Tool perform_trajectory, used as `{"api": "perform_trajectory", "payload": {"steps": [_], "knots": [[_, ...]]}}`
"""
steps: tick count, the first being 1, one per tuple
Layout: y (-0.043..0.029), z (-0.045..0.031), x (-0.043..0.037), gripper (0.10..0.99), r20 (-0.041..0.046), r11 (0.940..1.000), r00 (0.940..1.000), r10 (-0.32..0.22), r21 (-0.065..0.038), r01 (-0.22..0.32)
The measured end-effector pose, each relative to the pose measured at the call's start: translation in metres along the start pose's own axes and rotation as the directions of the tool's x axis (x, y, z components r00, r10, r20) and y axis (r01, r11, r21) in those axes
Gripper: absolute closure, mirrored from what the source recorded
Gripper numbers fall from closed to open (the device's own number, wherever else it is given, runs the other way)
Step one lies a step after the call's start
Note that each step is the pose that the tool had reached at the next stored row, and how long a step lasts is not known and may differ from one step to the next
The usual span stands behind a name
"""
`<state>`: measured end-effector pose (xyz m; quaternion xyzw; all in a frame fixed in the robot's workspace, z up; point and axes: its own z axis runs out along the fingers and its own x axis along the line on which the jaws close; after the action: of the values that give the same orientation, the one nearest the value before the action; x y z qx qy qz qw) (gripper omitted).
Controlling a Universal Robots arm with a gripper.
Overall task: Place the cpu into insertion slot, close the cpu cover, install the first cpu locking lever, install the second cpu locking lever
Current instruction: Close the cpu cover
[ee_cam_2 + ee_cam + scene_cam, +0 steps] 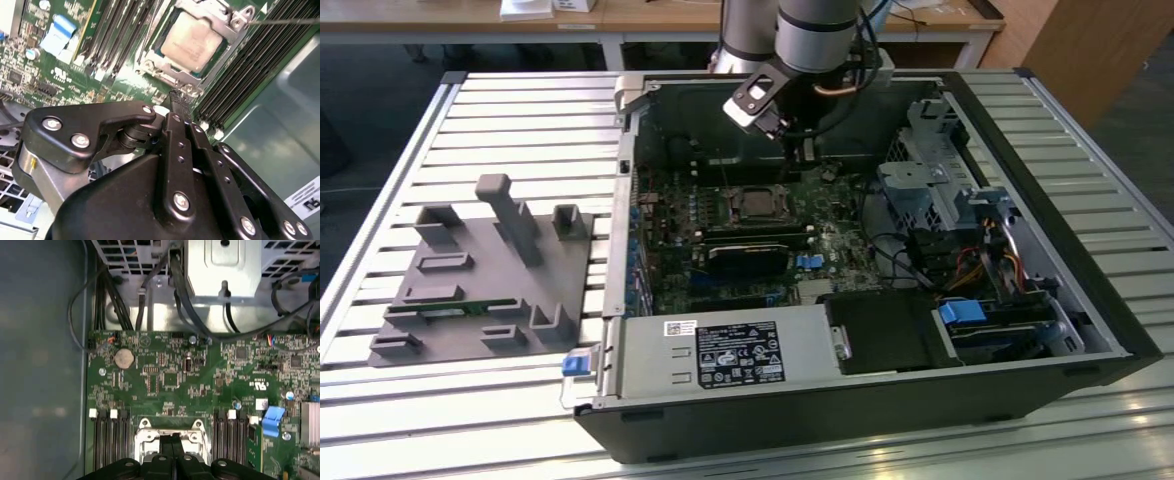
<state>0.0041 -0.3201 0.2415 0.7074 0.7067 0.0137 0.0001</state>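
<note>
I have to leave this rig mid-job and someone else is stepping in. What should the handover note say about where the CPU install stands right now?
Gripper: shut, nothing seen between its fingers, close to the socket's edge.
The cpu lies flat in the insertion slot, and the cpu cover is down around it.
Done: cpu placed, cover closed.
Left: check the locking levers and latch any not yet down. One thin lever rod runs off beside the socket; I cannot tell whether it is latched.
</note>
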Motion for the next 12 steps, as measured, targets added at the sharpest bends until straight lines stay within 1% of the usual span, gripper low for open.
{"api": "perform_trajectory", "payload": {"steps": [6, 12], "knots": [[-0.01, 0.0033, -0.0003, 0.98, 0.0001, 1.0, 1.0, 0.0, 0.0, 0.0], [-0.0183, 0.0088, -0.0036, 0.98, 0.0001, 1.0, 1.0, 0.0, 0.0, 0.0]]}}
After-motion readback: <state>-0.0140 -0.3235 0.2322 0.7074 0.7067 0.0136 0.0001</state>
